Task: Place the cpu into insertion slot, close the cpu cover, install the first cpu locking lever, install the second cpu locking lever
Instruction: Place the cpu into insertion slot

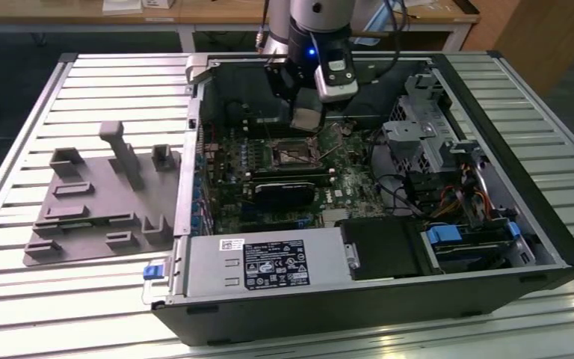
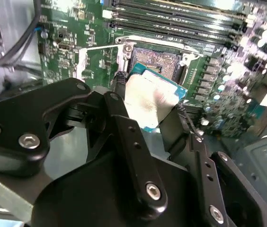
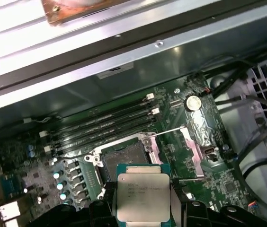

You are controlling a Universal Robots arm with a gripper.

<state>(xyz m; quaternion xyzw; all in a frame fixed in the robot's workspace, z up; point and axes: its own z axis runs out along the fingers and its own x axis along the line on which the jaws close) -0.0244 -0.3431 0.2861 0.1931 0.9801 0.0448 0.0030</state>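
Now we hold the cpu (image 3: 143, 194) clamped in the gripper (image 3: 144, 210).
Insertion slot (image 3: 124, 161) sits just beyond chip's edge & lower down; cpu cover (image 3: 192, 142) open.

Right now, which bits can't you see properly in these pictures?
- First wrist view: part of the insertion slot is hidden behind the cpu held in front of it.
- Second wrist view: one corner of the cpu is hidden by the gripper that clamps it.
- Exterior view: the contacts inside the insertion slot are too small to tell.
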